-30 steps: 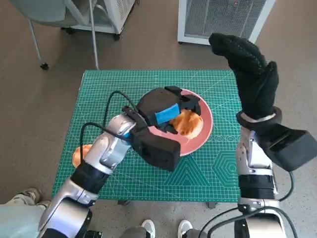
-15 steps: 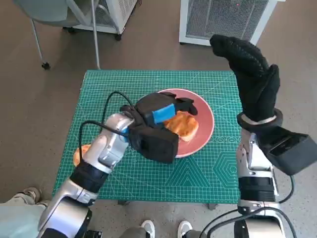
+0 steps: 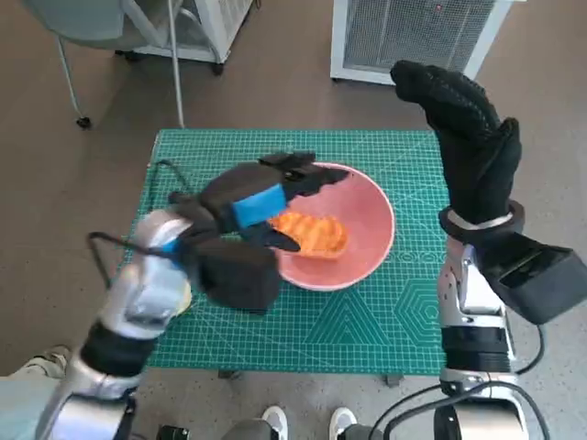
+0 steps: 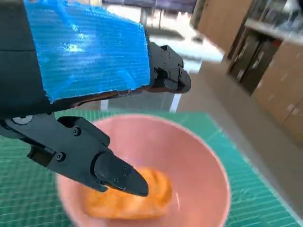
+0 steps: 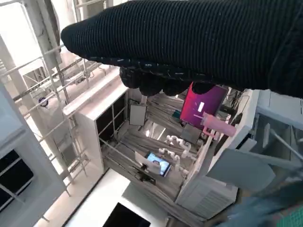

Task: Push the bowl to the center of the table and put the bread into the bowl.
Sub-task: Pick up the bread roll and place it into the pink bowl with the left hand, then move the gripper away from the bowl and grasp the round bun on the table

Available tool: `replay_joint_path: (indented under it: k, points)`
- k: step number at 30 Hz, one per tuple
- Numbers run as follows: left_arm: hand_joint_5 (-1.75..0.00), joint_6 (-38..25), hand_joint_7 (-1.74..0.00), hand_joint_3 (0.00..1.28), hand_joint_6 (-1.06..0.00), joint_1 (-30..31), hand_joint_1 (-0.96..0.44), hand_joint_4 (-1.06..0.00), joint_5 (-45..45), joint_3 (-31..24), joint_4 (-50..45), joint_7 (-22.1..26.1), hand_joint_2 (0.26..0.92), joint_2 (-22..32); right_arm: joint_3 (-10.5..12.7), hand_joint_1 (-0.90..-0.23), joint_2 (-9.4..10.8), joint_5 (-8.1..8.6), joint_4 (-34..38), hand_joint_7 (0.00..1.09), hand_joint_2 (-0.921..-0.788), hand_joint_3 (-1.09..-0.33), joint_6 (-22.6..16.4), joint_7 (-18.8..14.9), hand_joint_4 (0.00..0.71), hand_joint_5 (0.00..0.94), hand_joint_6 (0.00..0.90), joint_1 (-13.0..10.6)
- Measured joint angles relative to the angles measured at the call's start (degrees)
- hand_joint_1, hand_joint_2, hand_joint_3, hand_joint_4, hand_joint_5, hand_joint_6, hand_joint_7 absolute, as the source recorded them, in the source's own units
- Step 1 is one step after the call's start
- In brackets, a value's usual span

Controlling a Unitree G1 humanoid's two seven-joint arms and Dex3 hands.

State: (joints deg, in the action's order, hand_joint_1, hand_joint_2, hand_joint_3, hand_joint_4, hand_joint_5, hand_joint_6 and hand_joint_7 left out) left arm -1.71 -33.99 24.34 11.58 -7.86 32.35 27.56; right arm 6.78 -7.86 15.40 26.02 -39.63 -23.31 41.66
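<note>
The pink bowl [image 3: 362, 220] stands near the middle of the green mat, and the orange bread [image 3: 312, 234] lies inside it. In the left wrist view the bread [image 4: 128, 201] rests on the bowl's [image 4: 199, 156] floor, free of the fingers. My left hand [image 3: 261, 197], black with blue tape, hovers over the bowl's left rim with its fingers spread and nothing in them. My right hand [image 3: 463, 137] in the black glove is raised high at the table's right side, fingers extended, empty.
The green cutting mat [image 3: 367, 312] covers the small table. Another orange item [image 3: 183, 295] peeks out under my left forearm at the mat's left edge. A white grilled unit [image 3: 413, 32] and a chair leg [image 3: 174, 64] stand beyond the far edge. Shoes [image 3: 275, 422] show below.
My left hand has let the bread go into the bowl and drawn back left and upward, fingers spreading. The bread now lies free in the bowl. The right hand stayed raised.
</note>
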Motion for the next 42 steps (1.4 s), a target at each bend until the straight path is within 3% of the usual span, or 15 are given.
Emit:
replay_joint_path:
  k: [8,14,22,32,42]
  points:
    - [0.0,0.72,-0.11,0.0,-0.24,10.99,-0.38,-0.08,-6.49,-12.34,-12.76,0.83,0.823,6.56,-0.13,-0.75,0.07,0.01,-0.42,0.7,-0.921,-0.869,0.14,0.0,0.261,0.005,-0.001,-0.19]
    - [0.0,4.13,-0.1,0.0,-0.25,20.94,-0.37,-0.09,-10.23,-21.68,-16.59,0.82,0.812,10.44,-0.33,-0.749,0.16,0.01,-1.64,0.7,-0.921,-0.874,0.81,0.04,0.262,0.006,-0.001,-0.44]
    - [0.0,3.98,-0.07,0.0,-0.23,33.15,-0.5,-0.08,-10.45,-29.93,-19.18,4.95,0.824,17.21,-0.36,-0.755,0.22,-0.01,-2.07,0.7,-0.921,-0.881,1.16,0.19,0.263,0.007,-0.001,-0.86]
    - [0.0,3.13,-0.04,0.0,-0.23,42.13,-0.56,-0.09,-10.64,-32.73,-20.89,9.46,0.814,21.1,-0.45,-0.758,0.3,0.06,-2.06,0.7,-0.921,-0.882,1.92,0.22,0.262,0.007,-0.001,-0.89]
    - [0.0,5.42,-0.02,0.0,-0.23,44.22,-0.54,-0.09,-9.88,-30.42,-17.01,9.58,0.8,21.41,-0.48,-0.759,0.28,0.16,-2.46,0.7,-0.921,-0.88,2.83,0.2,0.267,0.01,-0.001,-0.89]
